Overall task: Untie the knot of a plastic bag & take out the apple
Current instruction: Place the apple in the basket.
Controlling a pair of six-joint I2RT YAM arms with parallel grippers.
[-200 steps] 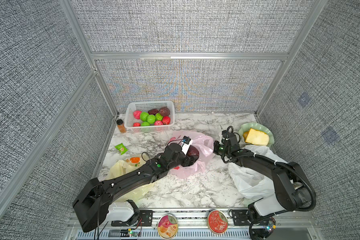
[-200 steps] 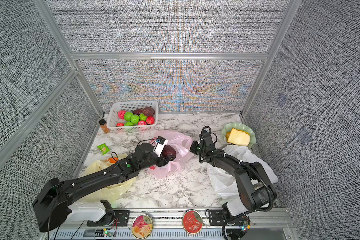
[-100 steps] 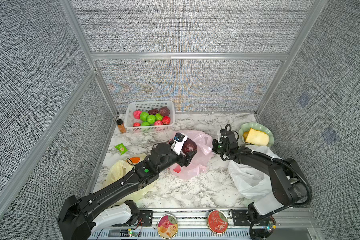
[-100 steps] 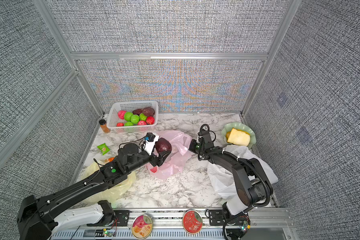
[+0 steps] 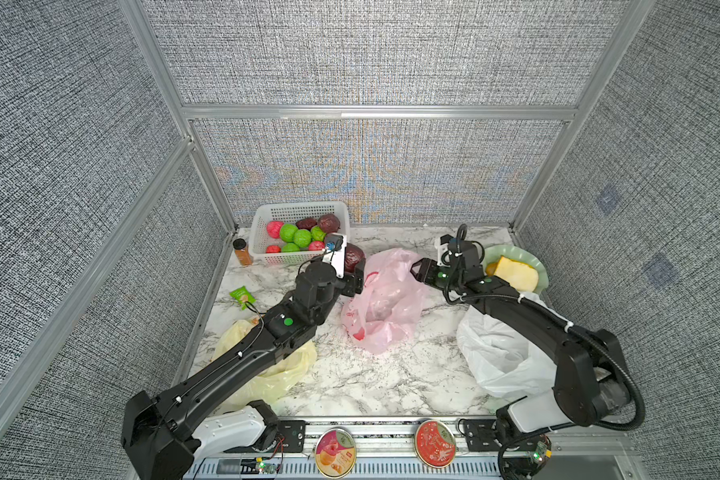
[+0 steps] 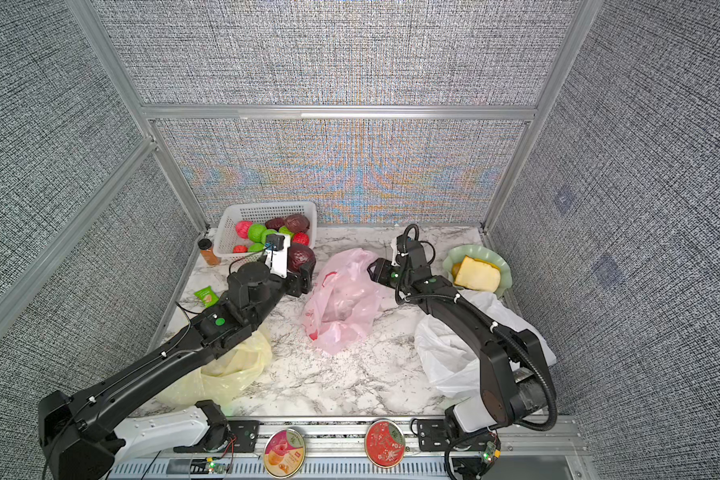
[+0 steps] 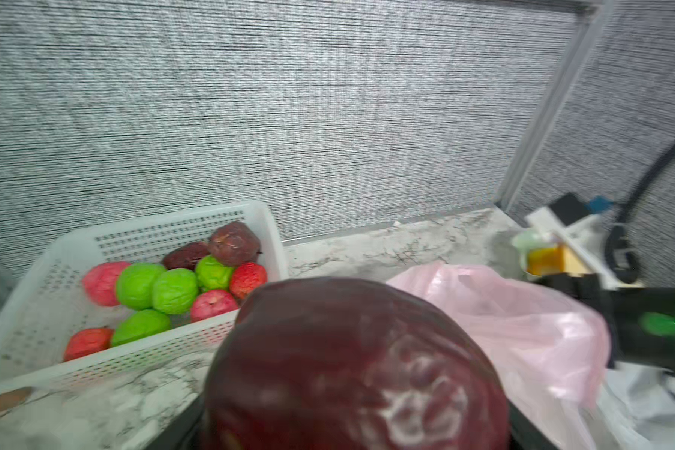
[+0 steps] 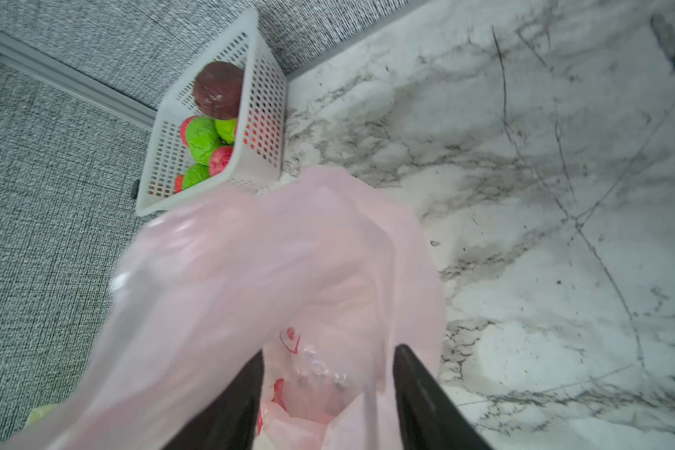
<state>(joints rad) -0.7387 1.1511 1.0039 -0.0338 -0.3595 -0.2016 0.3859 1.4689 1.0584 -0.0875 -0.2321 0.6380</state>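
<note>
A dark red, wrinkled apple (image 5: 352,254) is clamped in my left gripper (image 5: 356,272), lifted just off the table beside the white basket. In the left wrist view the apple (image 7: 351,362) fills the space between the jaws. The pink plastic bag (image 5: 385,299) lies slumped mid-table with its mouth loose and no knot showing. My right gripper (image 5: 416,270) sits at the bag's far right edge. In the right wrist view its black fingers (image 8: 414,374) stand apart, and the pink bag (image 8: 269,272) film lies loose between and ahead of them.
The white basket (image 5: 262,216) at the back left holds several green, red and dark fruits. An orange bottle (image 5: 242,251) and a green packet (image 5: 241,295) lie left of it. A yellow bag (image 5: 267,374) sits under my left arm, a white bag (image 5: 499,353) under my right. A green plate (image 5: 533,259) with bread is at the back right.
My left arm has carried the apple out of the pink bag, back and left towards the basket. My right gripper has opened and let go of the bag's edge.
</note>
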